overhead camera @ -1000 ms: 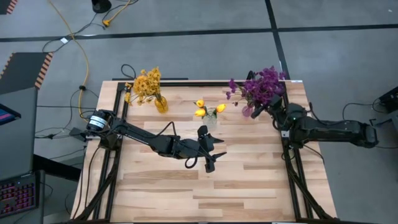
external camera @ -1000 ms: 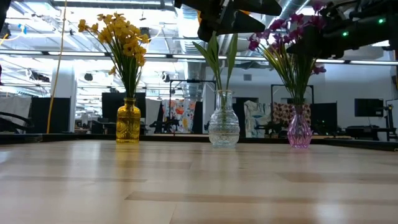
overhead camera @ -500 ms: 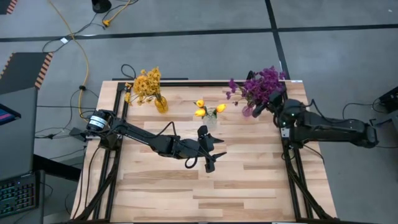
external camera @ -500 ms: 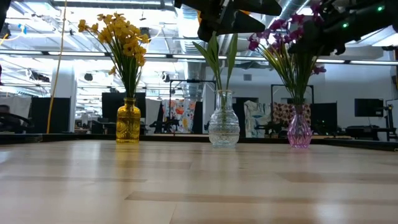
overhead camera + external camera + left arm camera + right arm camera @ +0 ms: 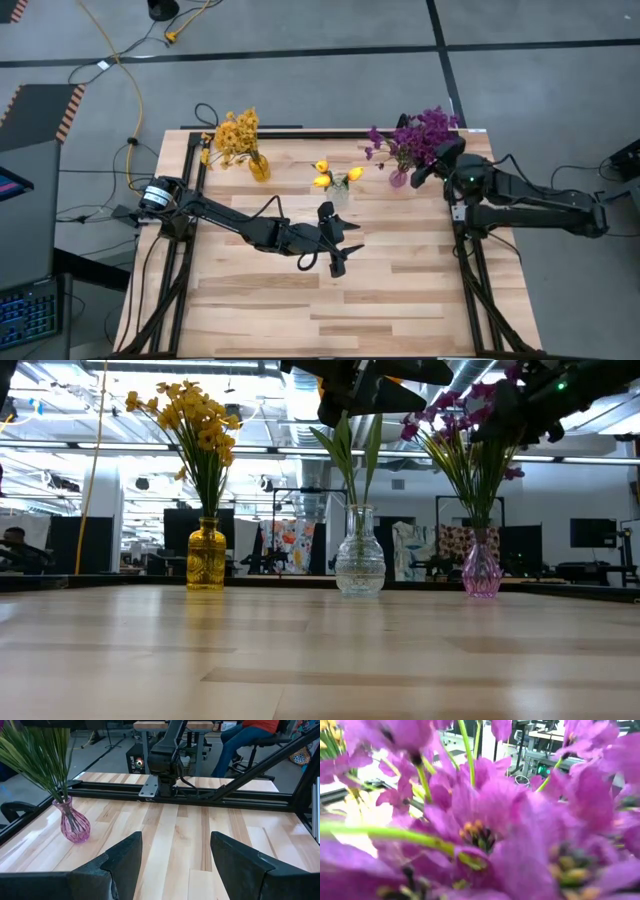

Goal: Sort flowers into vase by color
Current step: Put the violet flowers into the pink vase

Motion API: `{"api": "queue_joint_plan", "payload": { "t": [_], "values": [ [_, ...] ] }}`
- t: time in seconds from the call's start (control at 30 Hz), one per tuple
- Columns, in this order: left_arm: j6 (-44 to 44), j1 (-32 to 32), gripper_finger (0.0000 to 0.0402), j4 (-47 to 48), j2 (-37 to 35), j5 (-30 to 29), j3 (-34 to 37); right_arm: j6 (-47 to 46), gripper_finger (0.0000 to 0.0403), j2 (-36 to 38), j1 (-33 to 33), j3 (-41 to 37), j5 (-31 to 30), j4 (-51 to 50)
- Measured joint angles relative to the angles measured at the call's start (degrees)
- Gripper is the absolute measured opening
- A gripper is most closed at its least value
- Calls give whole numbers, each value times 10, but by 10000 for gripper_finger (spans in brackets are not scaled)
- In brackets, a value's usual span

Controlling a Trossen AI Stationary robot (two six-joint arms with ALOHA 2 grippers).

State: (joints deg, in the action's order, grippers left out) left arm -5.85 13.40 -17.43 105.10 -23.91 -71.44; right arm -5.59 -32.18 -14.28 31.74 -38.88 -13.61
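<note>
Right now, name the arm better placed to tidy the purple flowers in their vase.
The right. Its gripper sits beside the purple flowers above the pink vase, open. The left gripper hangs open over mid-table, nearer the clear vase.

One camera looks straight down on the whole table (image 5: 300, 290) from high up. One sits low at the table's edge, looking level across. Both see the three vases. The left wrist camera looks across the table at the pink vase (image 5: 75, 823). The right wrist camera is pressed close to purple flowers (image 5: 485, 820).
</note>
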Motion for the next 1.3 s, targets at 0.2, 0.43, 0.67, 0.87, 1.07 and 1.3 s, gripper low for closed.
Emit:
{"api": "queue_joint_plan", "payload": {
  "t": [0.2,0.43,0.67,0.87,1.07,1.3],
  "values": [
    [0,0,224,0,0,0,0,-34,261,0,0,22,1,-29],
    [0,0,224,0,0,0,0,-36,261,0,0,37,25,-29],
    [0,0,224,0,0,0,0,-36,261,0,0,54,31,-29],
    [0,0,224,0,0,0,0,-36,261,0,0,55,31,-53],
    [0,0,224,0,0,0,0,-36,261,-9,0,55,31,-72],
    [-2,0,224,0,0,0,0,-34,261,-9,0,55,49,-75]
  ]
}}
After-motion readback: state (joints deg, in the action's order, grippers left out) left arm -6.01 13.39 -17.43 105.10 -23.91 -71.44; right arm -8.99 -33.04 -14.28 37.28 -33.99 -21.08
